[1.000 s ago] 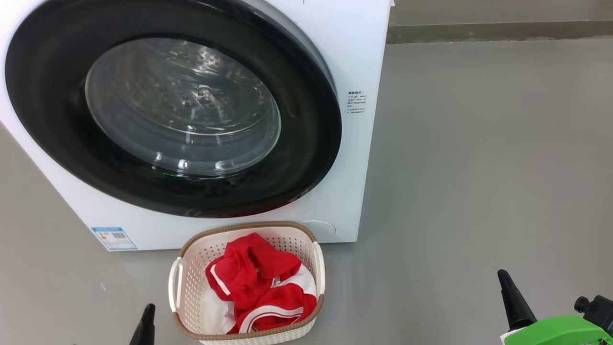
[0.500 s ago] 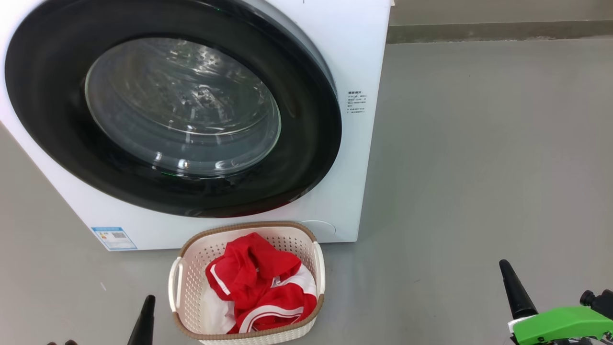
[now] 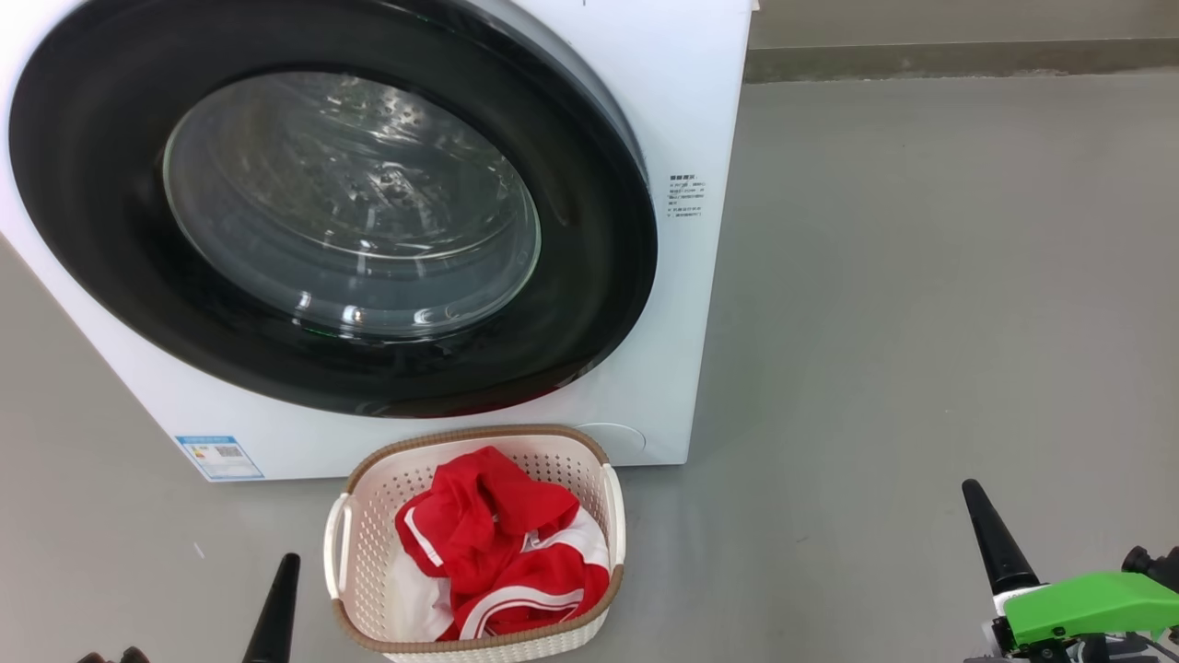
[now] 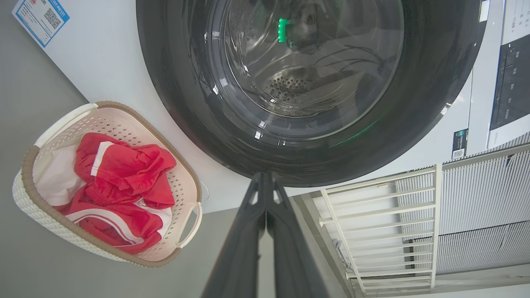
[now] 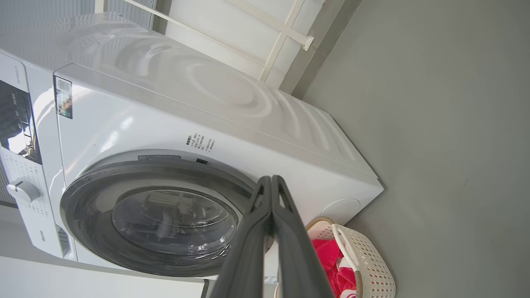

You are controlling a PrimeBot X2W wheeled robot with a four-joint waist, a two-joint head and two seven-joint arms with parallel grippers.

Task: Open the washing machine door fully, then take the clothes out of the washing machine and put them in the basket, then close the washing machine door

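Smooth grey floor (image 3: 921, 276) under washing machine (image 3: 709, 110) and basket (image 3: 474, 432) of red clothes (image 3: 488, 534), white railing (image 4: 434, 227) beyond; both arms' jaws pressed together, empty.

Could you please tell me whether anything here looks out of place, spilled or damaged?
Nothing stands out. The washing machine door looks shut against the washing machine, the basket stands upright on the floor before it, and the red clothes lie wholly inside it, none spilled.
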